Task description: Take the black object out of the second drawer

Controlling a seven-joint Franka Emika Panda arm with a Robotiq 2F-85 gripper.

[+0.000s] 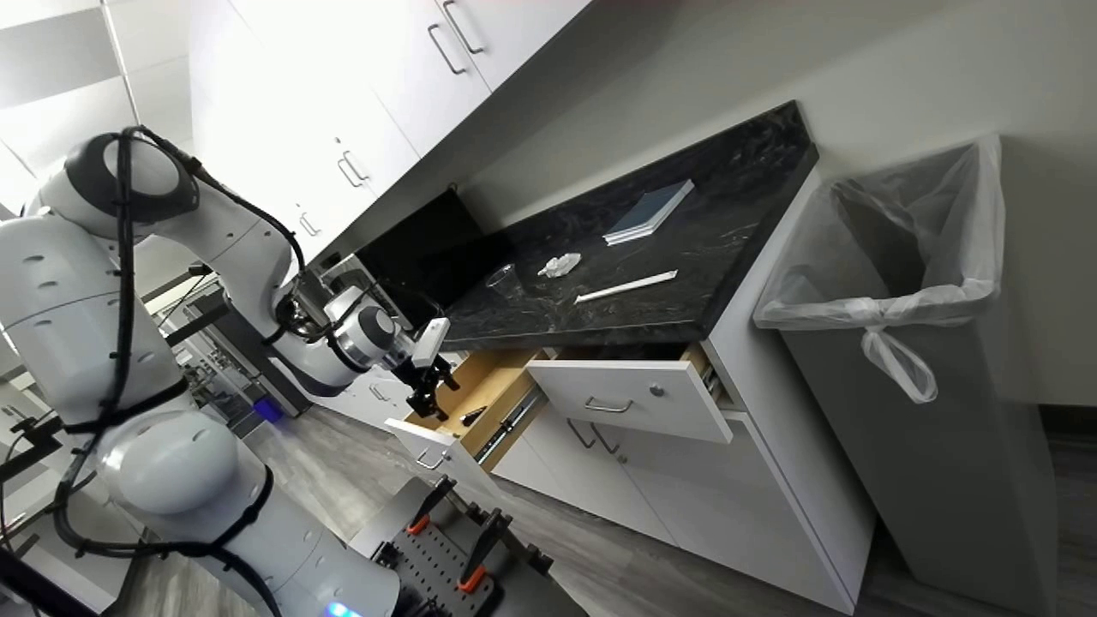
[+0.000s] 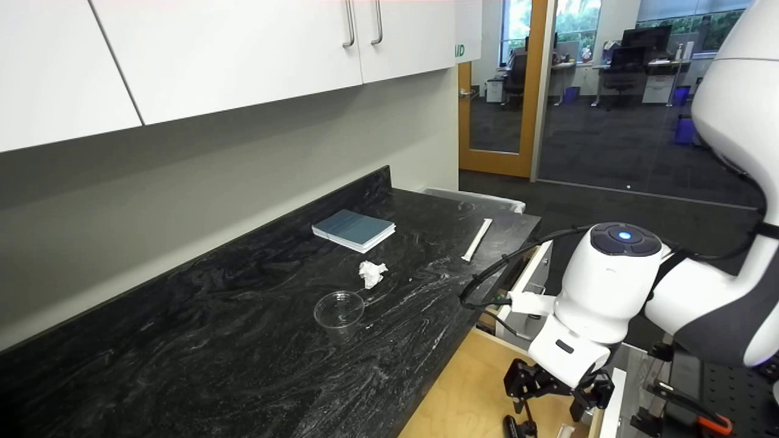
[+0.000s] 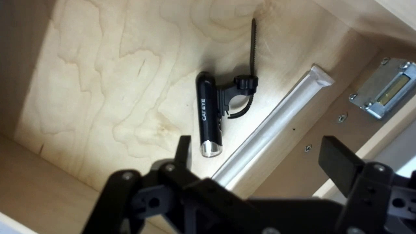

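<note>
The black object [image 3: 208,113], a single tube with a clear end and a strap clip, lettered CATEYE, lies in the wrist view on the floor of the second drawer [image 3: 107,97], beside one long white packet [image 3: 271,128]; one metal plate [image 3: 383,86] is fixed to the drawer's wall. The gripper [image 3: 256,144] is released, its two fingers spread well apart. In an exterior view, two drawers stand pulled out: this narrow one, with the gripper above it and the black object inside, and one wider white-fronted drawer [image 1: 630,394] beside it. There are also one grey trash bin [image 1: 926,446] and two black-and-orange clamps [image 1: 482,545]. In an exterior view, four things are spread along the dark countertop [image 2: 213,365]: one blue-topped notebook stack [image 2: 354,228], the number of books in it unclear, one crumpled white paper [image 2: 371,274], one clear cup [image 2: 339,313] and one slim white stick [image 2: 478,240]. The gripper hangs over the same drawer, the black object partly in frame below it.
</note>
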